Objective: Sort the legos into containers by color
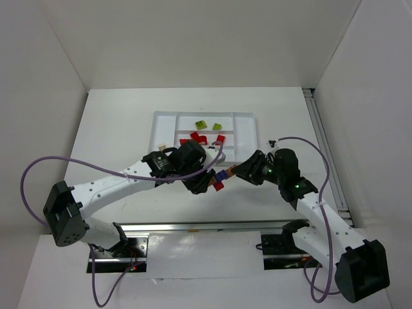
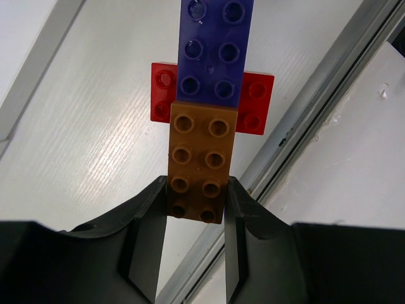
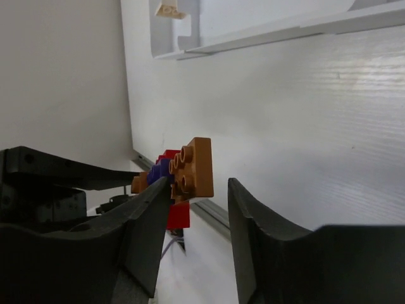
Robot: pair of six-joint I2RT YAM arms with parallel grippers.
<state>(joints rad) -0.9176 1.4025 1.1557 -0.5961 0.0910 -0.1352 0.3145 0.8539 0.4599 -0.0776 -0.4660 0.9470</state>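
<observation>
A joined cluster of legos (image 1: 223,175) hangs above the table just in front of the white tray (image 1: 168,122). My left gripper (image 1: 209,178) is shut on its orange-brown brick (image 2: 199,168), which joins a blue-purple brick (image 2: 212,50) over a red brick (image 2: 256,104). My right gripper (image 1: 240,171) is open at the cluster's other end. Its jaws straddle a second orange-brown brick (image 3: 196,168): the left finger (image 3: 149,209) is close beside it and the right finger (image 3: 253,215) stands apart. The tray holds two lime green bricks (image 1: 201,124), red bricks (image 1: 197,137) and a tan brick (image 1: 161,147).
The tray's near wall (image 3: 285,28) and the tan brick (image 3: 169,9) show at the top of the right wrist view. A metal rail (image 2: 304,126) runs along the table's near edge under the left gripper. White walls enclose the table on three sides.
</observation>
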